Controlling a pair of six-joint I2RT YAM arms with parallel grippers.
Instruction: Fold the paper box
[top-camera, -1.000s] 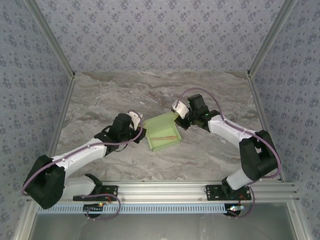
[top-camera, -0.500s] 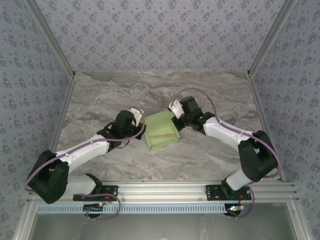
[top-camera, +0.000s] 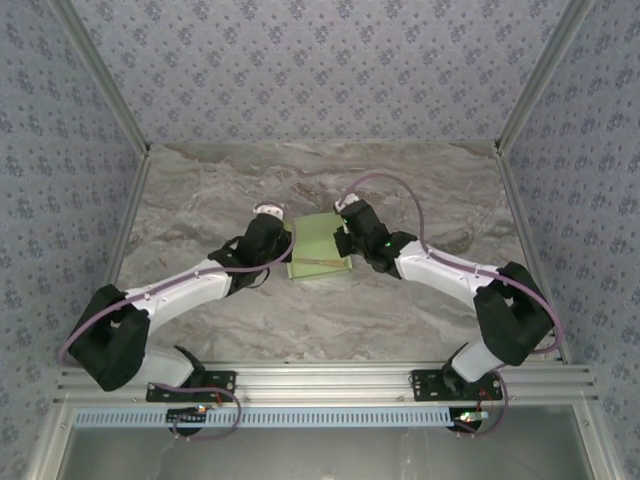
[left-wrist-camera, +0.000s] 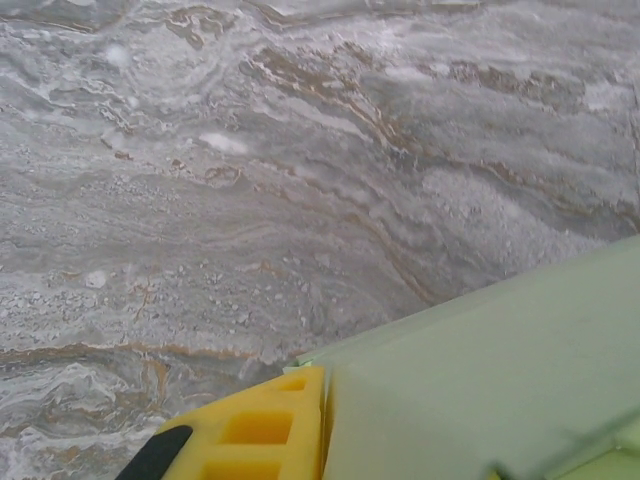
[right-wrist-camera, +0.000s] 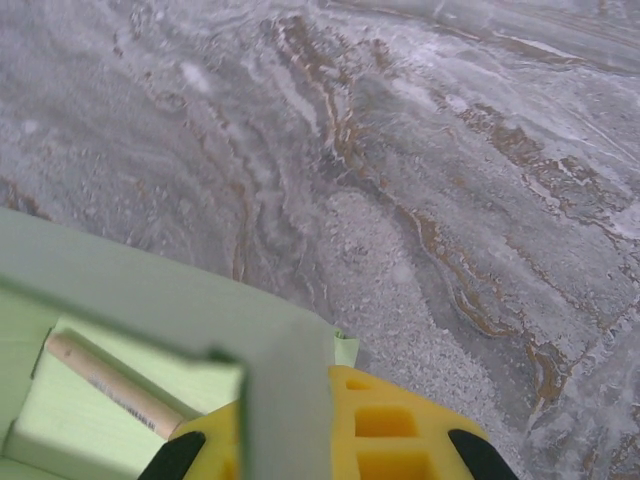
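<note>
Thin wooden stick (top-camera: 322, 263) lies inside the paper box (top-camera: 318, 240), along its near wall. The box sits mid-table between the two grippers. Over the last second both arms swung inward, and the box got turned squarer and pushed a bit farther from the bases. Left gripper (top-camera: 285, 245) is at the box's left wall. The left wrist view shows one yellow pad (left-wrist-camera: 305, 440) flat against the card, with the other hidden, so cannot tell if the jaws pinch. Right gripper (top-camera: 343, 238) is at the far-right corner. Its jaws have closed and are pinching the upright wall between its yellow pads (right-wrist-camera: 430, 415). Judgement: walls are up and box mostly formed, flaps likely still need tucking. Marbled table (top-camera: 200, 180) runs on beyond.
</note>
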